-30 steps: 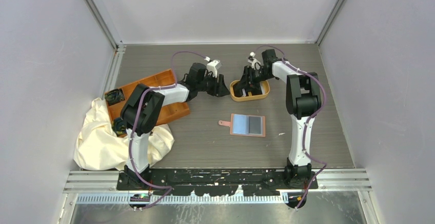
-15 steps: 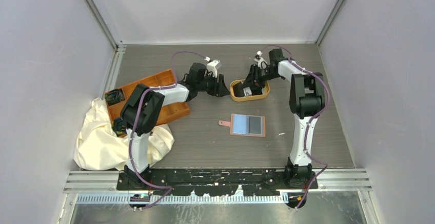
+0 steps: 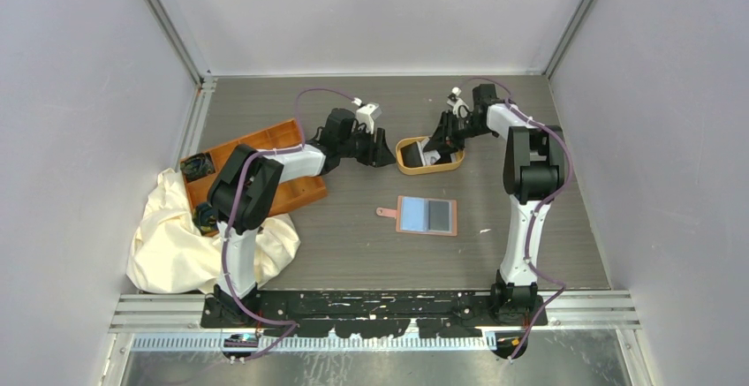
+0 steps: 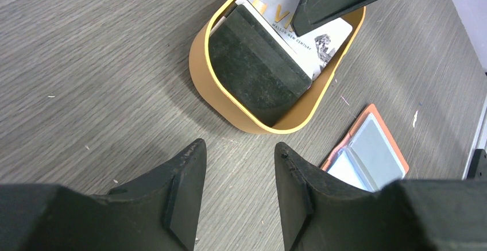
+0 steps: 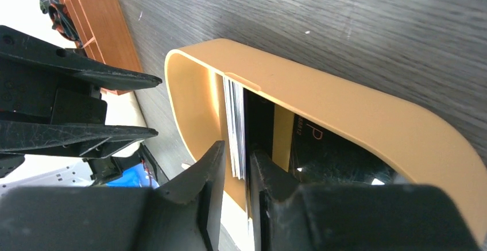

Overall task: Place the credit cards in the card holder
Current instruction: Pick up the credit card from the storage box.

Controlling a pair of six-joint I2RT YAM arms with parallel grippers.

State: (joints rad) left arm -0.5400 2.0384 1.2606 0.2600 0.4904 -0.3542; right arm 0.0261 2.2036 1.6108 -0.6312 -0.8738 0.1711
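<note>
Across your table (image 3: 548,227), the left gripper (image 4: 238,196) hovers with its fingers apart, holding nothing, just beside the oval tray (image 4: 198,56). The card holder (image 3: 427,215) lies open nearer the bases (blue pockets up). Your right gripper (image 5: 237,150) is closing on the credit cards (image 5: 232,107), which stand edge-on inside that tray.

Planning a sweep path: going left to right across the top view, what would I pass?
Cream cloth → orange compartment tray → tan oval tray → right arm's white upright link. Card holder omitted; it shares the oval tray's span.
</note>
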